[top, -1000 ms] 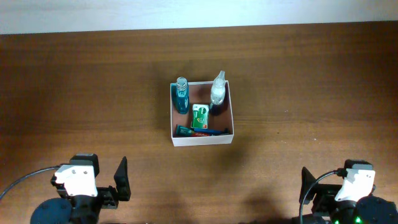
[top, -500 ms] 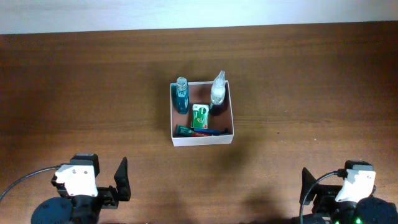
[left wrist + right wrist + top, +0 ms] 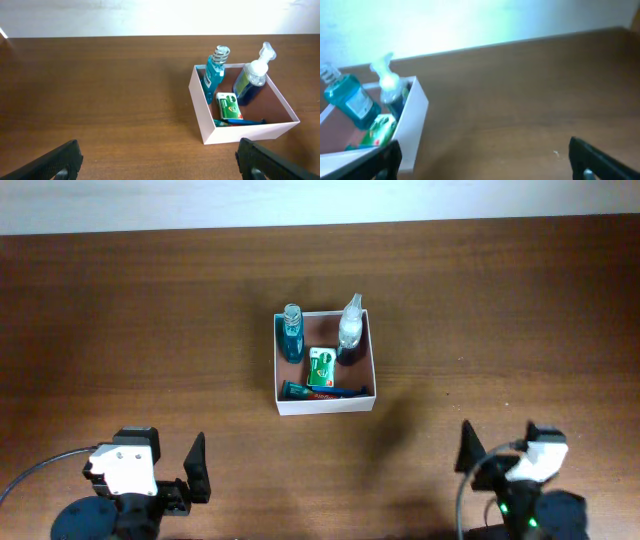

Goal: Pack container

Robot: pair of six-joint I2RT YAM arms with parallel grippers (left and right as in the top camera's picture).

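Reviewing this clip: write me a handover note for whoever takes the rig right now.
Left gripper: open, empty, back at the near edge.
Right gripper: open, empty, also back.
Container mid-table holds a blue bottle and spray bottle upright at the back, a green pack in the middle, a dark tube and a blue item along the front wall.
Done: five items packed.
Left: probably nothing; no other item shows.

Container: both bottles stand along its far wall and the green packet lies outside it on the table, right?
No. The overhead view shows the green packet inside the container, on its floor. The teal bottle and spray bottle do stand along its far wall.
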